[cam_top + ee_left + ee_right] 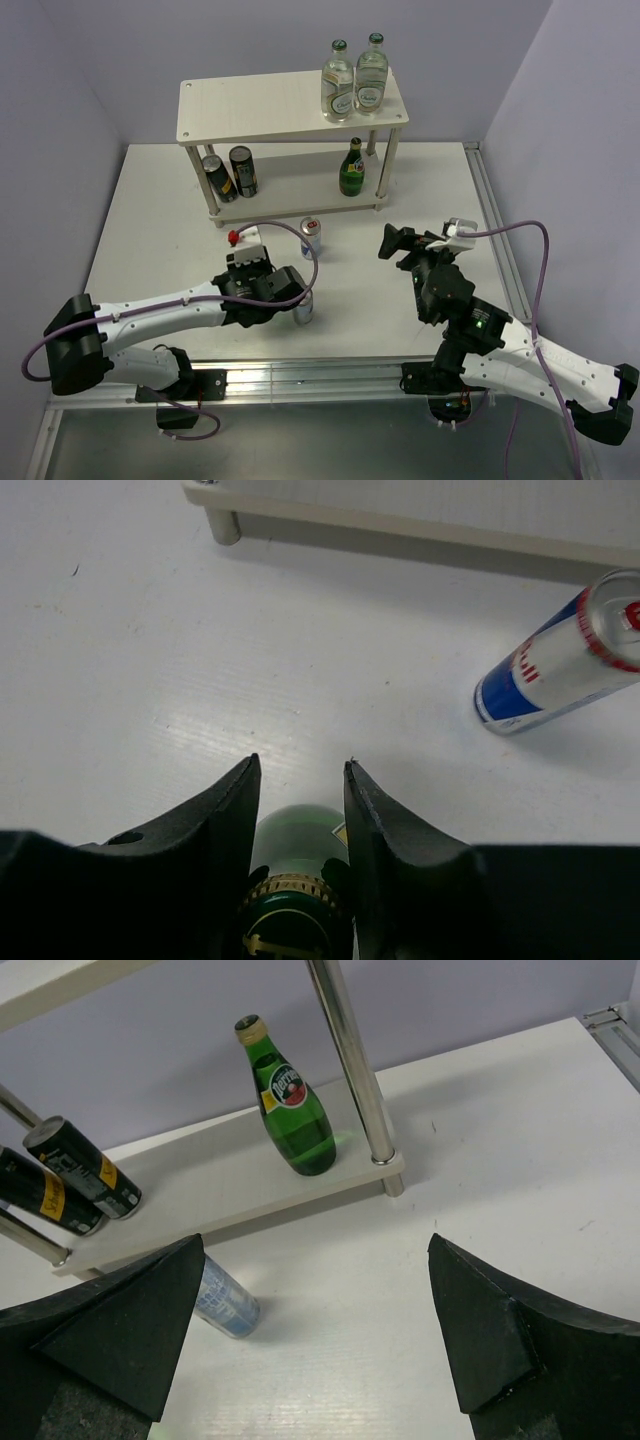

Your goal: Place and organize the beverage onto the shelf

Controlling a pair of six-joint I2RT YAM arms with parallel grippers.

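The pale wood shelf (260,100) stands at the back. Two clear bottles with green caps (354,82) stand on its top board at the right. One green bottle (351,169) stands on the lower board and also shows in the right wrist view (293,1100). My left gripper (262,290) is low over the table, shut on the neck of a second green bottle (300,840), which the gripper hides in the top view. One silver-blue can (311,237) stands in front of the shelf. Another can (303,308) stands right beside the left gripper. My right gripper (400,243) is wide open and empty.
Two dark cans with yellow marks (230,175) stand on the lower board at the left, tilted in the right wrist view (85,1170). A shelf leg (222,525) is ahead of the left gripper (302,770). A metal rail (495,230) runs along the table's right edge.
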